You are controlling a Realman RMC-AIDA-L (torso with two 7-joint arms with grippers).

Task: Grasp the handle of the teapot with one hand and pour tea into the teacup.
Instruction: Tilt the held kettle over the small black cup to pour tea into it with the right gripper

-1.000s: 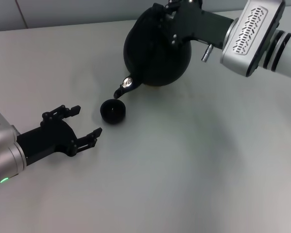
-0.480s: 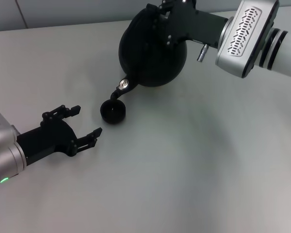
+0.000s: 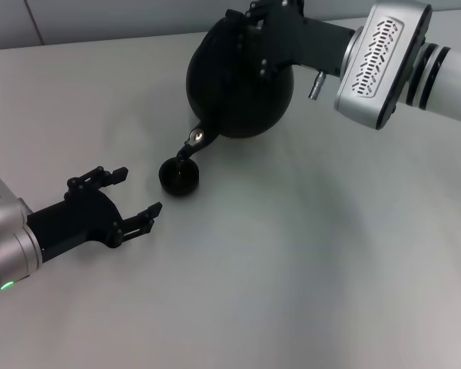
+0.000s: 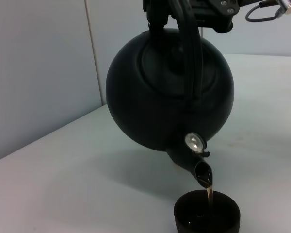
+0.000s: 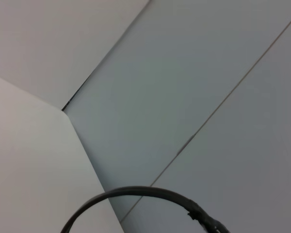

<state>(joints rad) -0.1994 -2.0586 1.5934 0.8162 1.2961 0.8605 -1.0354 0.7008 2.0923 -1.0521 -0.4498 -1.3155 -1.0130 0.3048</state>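
Note:
My right gripper (image 3: 270, 14) is shut on the handle (image 4: 189, 53) of the round black teapot (image 3: 227, 100) and holds it in the air, tilted with its spout (image 3: 190, 144) down. The spout hangs just above the small black teacup (image 3: 178, 177) on the table. In the left wrist view a thin stream of tea runs from the spout (image 4: 202, 171) into the teacup (image 4: 206, 216); the teapot (image 4: 155, 102) fills the middle. My left gripper (image 3: 138, 191) is open and empty, low over the table, left of the teacup.
The grey table (image 3: 307, 261) runs to a pale wall (image 3: 100, 19) at the back. The right wrist view shows only wall panels, part of the table and a thin black curved cable (image 5: 136, 191).
The right arm has shifted the teapot slightly left and tipped it further, bringing the spout down over the teacup. The left arm and teacup have not moved.

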